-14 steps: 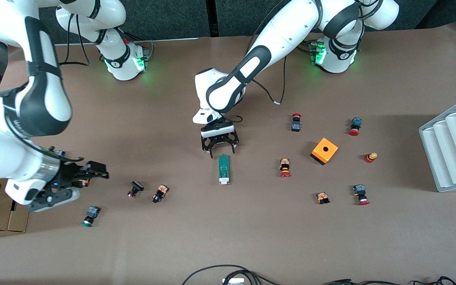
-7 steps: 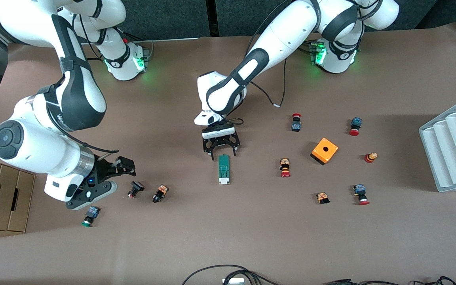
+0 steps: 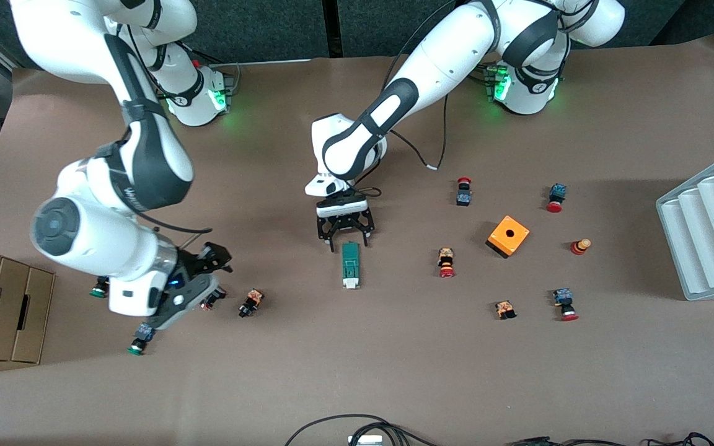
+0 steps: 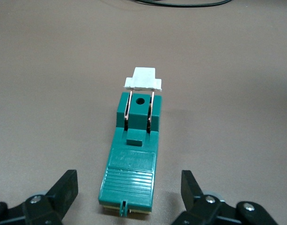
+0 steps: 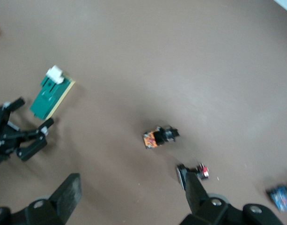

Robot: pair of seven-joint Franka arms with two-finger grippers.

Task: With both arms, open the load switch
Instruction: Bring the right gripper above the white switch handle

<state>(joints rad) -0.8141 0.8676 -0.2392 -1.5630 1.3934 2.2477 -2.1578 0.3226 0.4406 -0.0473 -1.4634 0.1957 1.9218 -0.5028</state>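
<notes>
One slim dark-green rectangular load switch (image 3: 350, 265) with a white tab lies mid-table, its tabless end just at six o'clock of the left gripper (image 3: 344, 238), whose spread jaws flank it, holding nothing. Two white arms reach in; the right gripper (image 3: 208, 272) hovers open, empty, above small push buttons (image 3: 250, 303).

The left gripper (image 3: 344, 238) is hanging spread open at the load switch (image 3: 350, 264), its fingertips flanking the green end farthest from the camera. The right gripper (image 3: 211, 263) is hovering open above small push buttons (image 3: 250, 303) toward its own table end.
</notes>
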